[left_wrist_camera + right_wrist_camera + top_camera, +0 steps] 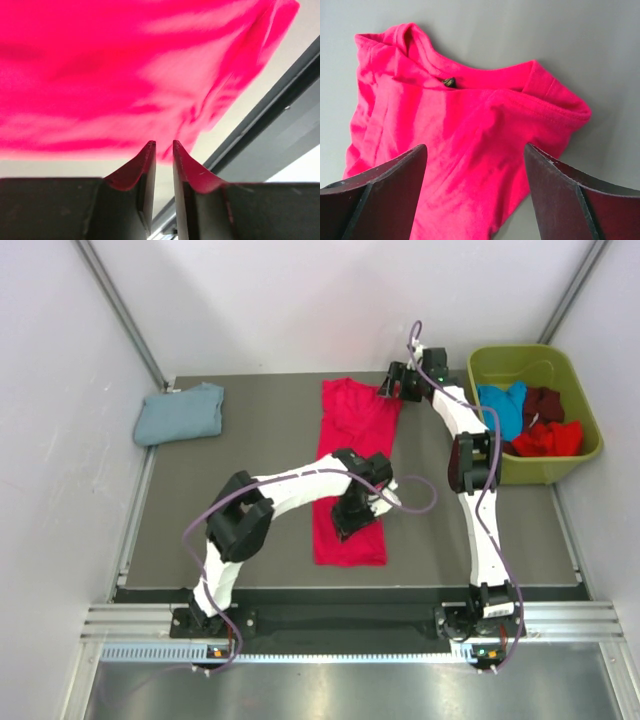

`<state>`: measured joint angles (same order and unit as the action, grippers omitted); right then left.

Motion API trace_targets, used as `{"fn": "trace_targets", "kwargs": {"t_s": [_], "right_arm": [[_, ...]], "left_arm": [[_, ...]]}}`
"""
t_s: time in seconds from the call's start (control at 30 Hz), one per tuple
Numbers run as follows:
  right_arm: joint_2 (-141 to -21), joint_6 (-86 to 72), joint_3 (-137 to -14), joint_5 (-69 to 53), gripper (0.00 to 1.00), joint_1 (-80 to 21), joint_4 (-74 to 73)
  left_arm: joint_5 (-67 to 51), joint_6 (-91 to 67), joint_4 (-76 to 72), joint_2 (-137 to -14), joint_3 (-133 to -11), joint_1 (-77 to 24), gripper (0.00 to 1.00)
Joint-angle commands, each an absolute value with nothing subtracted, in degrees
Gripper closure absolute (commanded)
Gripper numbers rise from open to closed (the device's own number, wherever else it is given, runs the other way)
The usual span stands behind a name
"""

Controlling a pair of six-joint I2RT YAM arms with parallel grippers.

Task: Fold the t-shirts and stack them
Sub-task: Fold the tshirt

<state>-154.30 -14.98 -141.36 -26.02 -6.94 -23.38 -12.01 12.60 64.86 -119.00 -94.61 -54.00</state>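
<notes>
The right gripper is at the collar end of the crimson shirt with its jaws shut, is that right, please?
Not quite: the right wrist view shows the right gripper with its jaws wide open, not shut. It is indeed at the collar end of the crimson shirt.

No legible text anywhere; small dark neck tag (449,82) inside crimson-red t-shirt (460,135) collar, print unreadable.
</notes>
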Motion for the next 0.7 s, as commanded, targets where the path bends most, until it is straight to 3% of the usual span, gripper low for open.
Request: {"fn": "trace_targets", "kwargs": {"t_s": [0.0,0.27,0.33,0.4,0.43,0.67], "right_arm": [[-145.73,-13.54,-140.20,-26.98,0.21,-6.50,-22.67],[-140.63,-12.39,-134.92,-26.37,0.22,-5.63,-25.84],[-140.80,-12.31,-133.60,-26.46,0.23,-5.54,-26.45],[-141.15,-12.30,-132.37,-26.63,0.24,-5.27,-27.42],[-141.85,-12.22,-132.02,-26.54,0.24,-5.19,-27.86],[-144.49,-12.30,-129.99,-26.63,0.26,-5.18,-29.62]], "left_arm": [[-3.70,15.12,63.28,-110.84,-99.30,-52.48,0.75],[-2.27,12.75,62.14,-107.84,-101.07,-48.09,0.63],[-5.43,11.43,63.10,-108.19,-103.61,-43.96,0.31],[-11.15,11.51,64.68,-108.37,-106.94,-39.32,0.25],[-12.47,10.82,64.43,-108.11,-108.01,-37.63,0.15],[-18.20,3.17,59.51,-104.51,-113.20,-27.95,0.13]]}}
